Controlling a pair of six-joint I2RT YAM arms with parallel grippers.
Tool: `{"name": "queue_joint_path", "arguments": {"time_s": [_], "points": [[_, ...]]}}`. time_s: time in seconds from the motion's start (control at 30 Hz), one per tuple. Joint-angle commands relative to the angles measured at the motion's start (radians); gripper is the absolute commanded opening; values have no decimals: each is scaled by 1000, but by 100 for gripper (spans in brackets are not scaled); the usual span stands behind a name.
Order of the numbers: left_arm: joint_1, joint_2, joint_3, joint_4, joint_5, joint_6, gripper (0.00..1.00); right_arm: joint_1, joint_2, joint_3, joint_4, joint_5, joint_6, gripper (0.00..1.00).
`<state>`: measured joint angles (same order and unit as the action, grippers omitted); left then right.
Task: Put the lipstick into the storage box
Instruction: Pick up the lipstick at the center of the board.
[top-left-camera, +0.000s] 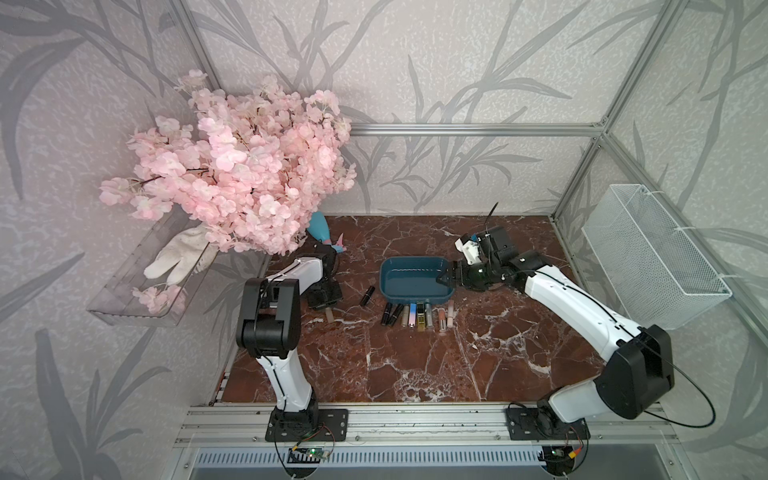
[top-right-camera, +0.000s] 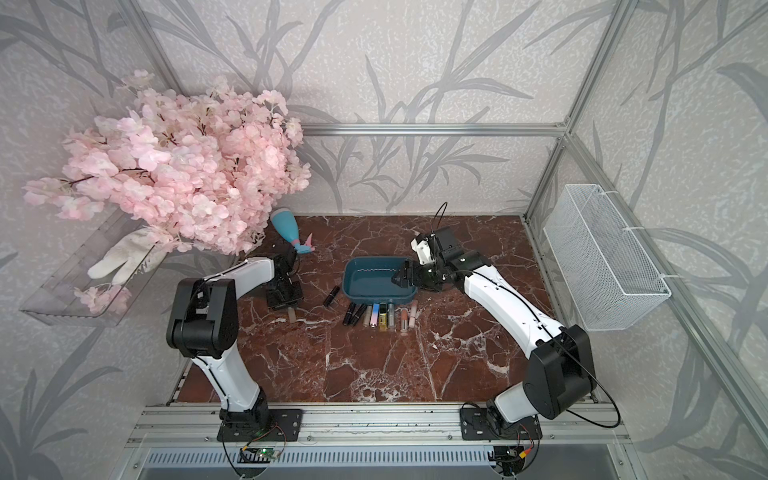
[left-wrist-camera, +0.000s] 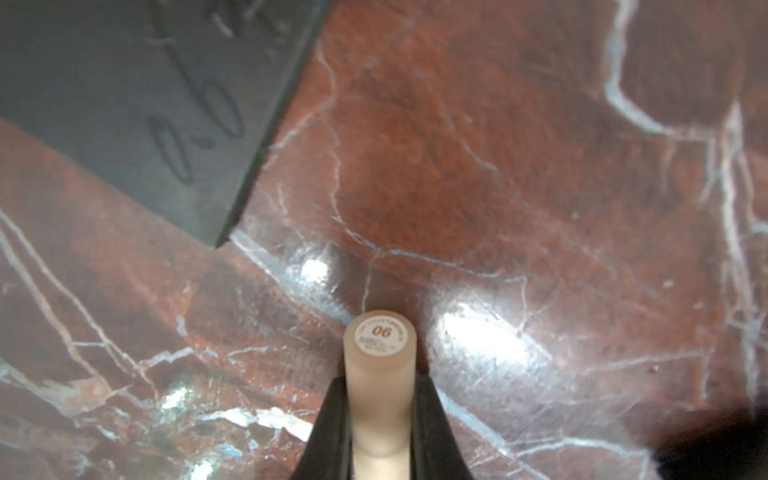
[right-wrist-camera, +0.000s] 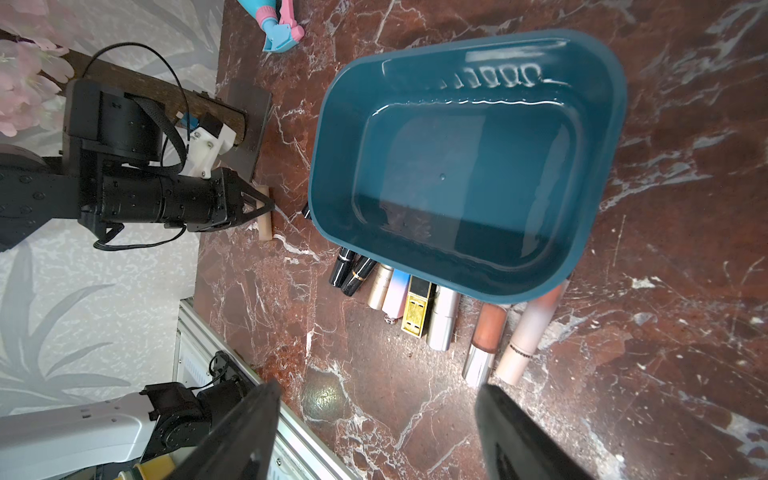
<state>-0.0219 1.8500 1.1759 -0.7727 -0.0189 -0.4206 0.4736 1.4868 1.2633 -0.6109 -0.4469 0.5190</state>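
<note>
Lipstick (left-wrist-camera: 380, 340), a frosted beige cylinder with a flat round end, is pinched across its body by the left gripper (left-wrist-camera: 380, 384), whose two black fingers press its sides. It sits low over the red marble-patterned tabletop (top-left-camera: 415, 365), to the left of the storage box (top-left-camera: 411, 280). I cannot tell whether it rests on the surface or is just clear of it.

The box is glossy teal plastic, a shallow rounded rectangle with a thick rim and nothing in it. The right gripper (right-wrist-camera: 376, 386) hovers at its right end, its fingers spread wide around nothing.

I count ten tubes:
- the held one;
- a lone black tube (top-left-camera: 365, 296) between it and the box;
- a row of eight (top-left-camera: 417, 316) just in front of the box. These are two black, one pale gold, one pink-to-blue, one square gold, one silver, one copper with a silver cap, and one pale pink.

Only the left wrist view shows the "06" label on the tube's end. Only the right wrist view shows a line of moulded slots (right-wrist-camera: 498, 77) in the box wall. Only the top views take in the white wire-mesh basket (top-left-camera: 656, 257).
</note>
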Motion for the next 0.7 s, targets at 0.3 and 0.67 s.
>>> {"name": "queue_joint_path", "arguments": {"time_s": [0.3,0.67], "points": [[7,-102,-72,23,74,-79,6,5,6,16,22,-26,6,79],[4,-310,-100,-30,163,-90,3,5,-46,-24,36,-7,16,79]]}}
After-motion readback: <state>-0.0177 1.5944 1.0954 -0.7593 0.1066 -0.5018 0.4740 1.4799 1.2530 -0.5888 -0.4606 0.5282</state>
